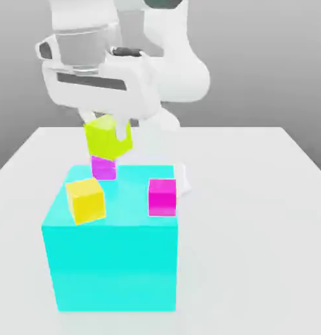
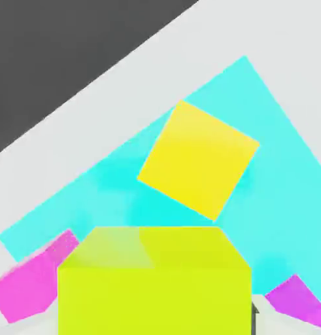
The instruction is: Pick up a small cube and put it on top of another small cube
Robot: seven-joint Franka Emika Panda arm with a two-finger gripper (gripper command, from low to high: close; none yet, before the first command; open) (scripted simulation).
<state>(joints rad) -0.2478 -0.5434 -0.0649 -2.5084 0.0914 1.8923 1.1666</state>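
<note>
step: stacking | gripper (image 1: 109, 136) clenched on lime cube (image 1: 106, 138), held tilted just above violet cube (image 1: 104, 167) at the big cyan cube (image 1: 110, 262)'s far edge | do well: level the lime cube, centre it, lower gently, then release | avoid: golden-yellow cube (image 1: 85, 199), hot-magenta cube (image 1: 163, 197)

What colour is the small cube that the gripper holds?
Lime, a yellow-green: the held cube shows best in the exterior view, above the purplish-magenta cube.

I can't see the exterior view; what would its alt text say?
A white robot arm's gripper holds a lime cube just above a purple cube on a big cyan cube, which also carries yellow and pink cubes.
</note>
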